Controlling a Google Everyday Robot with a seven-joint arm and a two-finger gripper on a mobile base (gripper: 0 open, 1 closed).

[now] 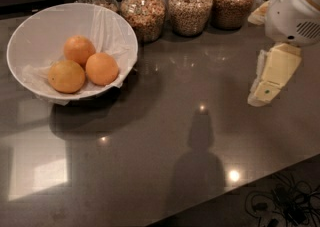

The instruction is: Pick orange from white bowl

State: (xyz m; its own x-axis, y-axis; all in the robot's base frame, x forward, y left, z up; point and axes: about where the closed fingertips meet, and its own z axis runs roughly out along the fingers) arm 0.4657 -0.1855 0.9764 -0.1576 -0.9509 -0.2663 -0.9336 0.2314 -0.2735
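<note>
In the camera view, the end effector (272, 77) is hanging at the right edge above the dark surface (150, 141), well apart from the white bowl (30, 31) at the left. It is fully open, and nothing appears to be in it. The orange (102, 68) is lying in the bowl on crumpled paper (107, 26), touching two other oranges (66, 76). To my eye the reach is only beginning. It should be travelling left, passing in front of the glass jars (189, 6), then descending from above, because the neighbours are crowding the fruit's left side.
</note>
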